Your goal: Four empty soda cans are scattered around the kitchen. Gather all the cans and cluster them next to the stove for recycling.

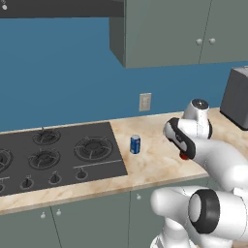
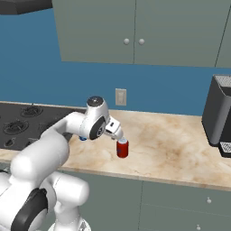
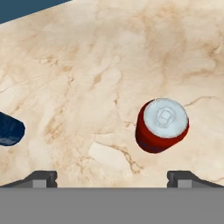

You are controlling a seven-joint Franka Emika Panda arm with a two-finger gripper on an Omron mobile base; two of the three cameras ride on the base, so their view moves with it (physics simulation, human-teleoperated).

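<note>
A red soda can (image 2: 122,148) stands upright on the beige marble counter (image 2: 171,149), right of the stove (image 1: 53,155). My gripper (image 2: 118,136) hangs just above this can, open, with nothing between its fingers. In the hand view the red can (image 3: 162,124) shows its silver top right of centre, ahead of the two spread fingertips (image 3: 42,178). A blue soda can (image 1: 135,144) stands upright close to the stove's right edge. It also shows at the left edge of the hand view as a dark blue can (image 3: 8,130). A sliver of the red can (image 1: 184,156) peeks out under the hand.
A dark grey appliance (image 2: 219,113) stands at the counter's right end, against the blue wall. Grey upper cabinets (image 2: 135,31) hang overhead, and a wall outlet (image 1: 145,102) sits behind the counter. The counter's front edge (image 2: 149,176) runs just in front of the red can.
</note>
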